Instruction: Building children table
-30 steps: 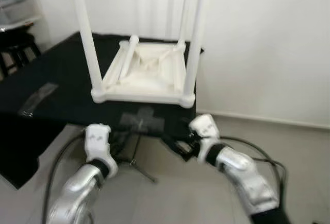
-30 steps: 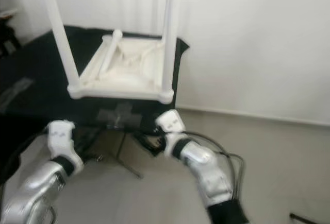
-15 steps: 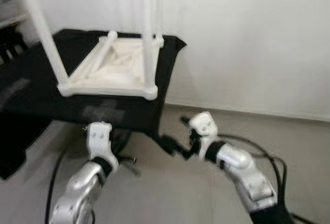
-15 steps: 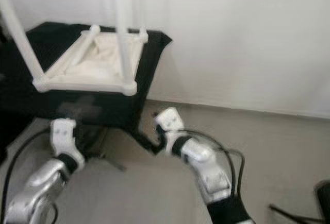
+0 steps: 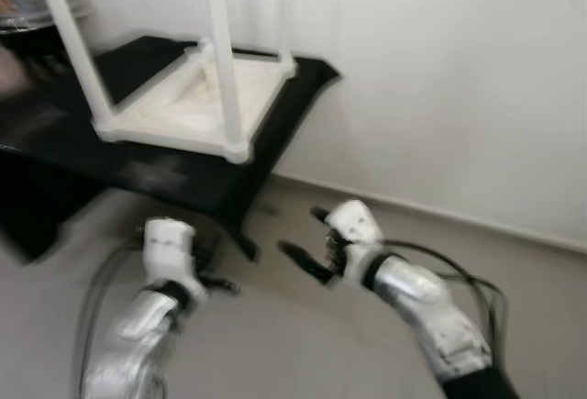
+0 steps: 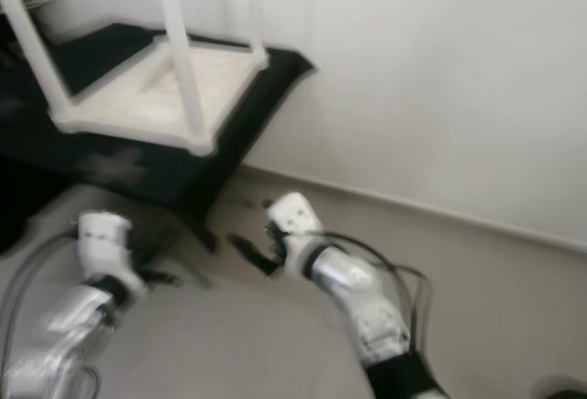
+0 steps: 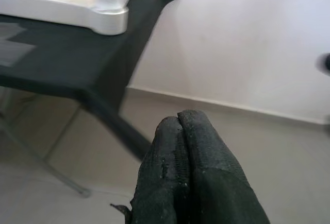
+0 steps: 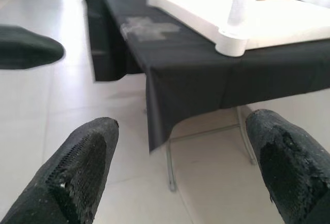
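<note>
The white children's table (image 5: 179, 110) lies upside down on a black-draped work table (image 5: 284, 105), its legs (image 5: 222, 60) pointing up. Both of my arms are held just above the height of the table top, in front of the work table and apart from it. My left gripper (image 5: 223, 285) is shut with nothing in it; in the left wrist view its fingers (image 7: 178, 131) press together. My right gripper (image 5: 307, 238) stands open and empty to the right of the work table's corner; in the right wrist view its fingertips (image 8: 82, 157) are spread wide, facing a corner of the white table (image 8: 232, 41).
A white wall (image 5: 440, 69) runs behind and to the right, meeting a pale tiled floor (image 5: 303, 344). Thin metal stand legs (image 7: 46, 167) are under the black cloth. Black cables (image 5: 472, 280) trail along my right arm. Blurred shelving (image 5: 27, 0) stands at the far left.
The whole picture has shifted: the camera has swung to the right, so the work table now sits further left. Both arms have kept their pose and their fingers look unchanged.
</note>
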`<state>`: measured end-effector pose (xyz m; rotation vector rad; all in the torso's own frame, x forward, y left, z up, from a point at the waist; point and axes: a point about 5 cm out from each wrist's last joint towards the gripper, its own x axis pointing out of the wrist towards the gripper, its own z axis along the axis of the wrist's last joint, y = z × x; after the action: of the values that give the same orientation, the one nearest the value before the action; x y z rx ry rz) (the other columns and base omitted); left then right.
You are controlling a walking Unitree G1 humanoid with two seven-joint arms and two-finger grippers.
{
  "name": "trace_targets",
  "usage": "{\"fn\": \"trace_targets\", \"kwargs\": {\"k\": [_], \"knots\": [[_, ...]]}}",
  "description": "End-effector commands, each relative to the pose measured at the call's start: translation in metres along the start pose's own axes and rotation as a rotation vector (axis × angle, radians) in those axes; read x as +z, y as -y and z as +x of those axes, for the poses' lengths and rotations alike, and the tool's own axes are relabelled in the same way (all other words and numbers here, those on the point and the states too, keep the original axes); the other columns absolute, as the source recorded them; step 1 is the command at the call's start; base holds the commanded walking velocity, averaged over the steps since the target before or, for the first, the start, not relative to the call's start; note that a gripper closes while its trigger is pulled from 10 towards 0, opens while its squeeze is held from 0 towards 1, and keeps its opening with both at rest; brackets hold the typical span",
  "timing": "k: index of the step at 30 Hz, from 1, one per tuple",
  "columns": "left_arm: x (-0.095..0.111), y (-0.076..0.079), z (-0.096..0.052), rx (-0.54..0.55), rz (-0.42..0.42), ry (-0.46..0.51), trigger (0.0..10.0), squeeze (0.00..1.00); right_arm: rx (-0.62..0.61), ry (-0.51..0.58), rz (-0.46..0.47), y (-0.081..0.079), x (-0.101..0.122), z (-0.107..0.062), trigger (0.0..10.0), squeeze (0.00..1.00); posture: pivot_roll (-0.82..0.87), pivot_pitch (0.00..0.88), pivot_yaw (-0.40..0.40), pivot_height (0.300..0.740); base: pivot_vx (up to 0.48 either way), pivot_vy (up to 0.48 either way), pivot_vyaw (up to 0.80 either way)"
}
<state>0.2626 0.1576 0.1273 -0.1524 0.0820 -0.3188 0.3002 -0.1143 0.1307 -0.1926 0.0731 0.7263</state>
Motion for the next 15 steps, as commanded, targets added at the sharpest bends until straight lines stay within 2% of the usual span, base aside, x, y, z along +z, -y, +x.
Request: {"fn": "trace_targets", "kwargs": {"k": [1, 3, 15], "knots": [[0.0023, -0.0028, 0.0001, 0.005, 0.015, -0.003, 10.0, 0.00, 0.008, 0.006, 0.013, -0.0022, 0.0010, 0.0028, 10.0, 0.00, -0.06, 0.031, -0.029, 0.740, 0.000, -0.458, 0.80], [0.0034, -0.0027, 0.0008, -0.004, 0.010, 0.001, 10.0, 0.00, 0.006, 0.008, 0.018, -0.0017, 0.0012, 0.0034, 10.0, 0.00, -0.06, 0.029, -0.027, 0.740, 0.000, -0.167, 0.58], [0.0080, -0.0045, -0.0002, -0.007, 0.010, 0.042, 10.0, 0.00, -0.009, 0.006, 0.020, -0.0015, 0.0015, 0.0041, 10.0, 0.00, -0.06, 0.029, -0.019, 0.740, 0.000, 0.000, 0.00]]}}
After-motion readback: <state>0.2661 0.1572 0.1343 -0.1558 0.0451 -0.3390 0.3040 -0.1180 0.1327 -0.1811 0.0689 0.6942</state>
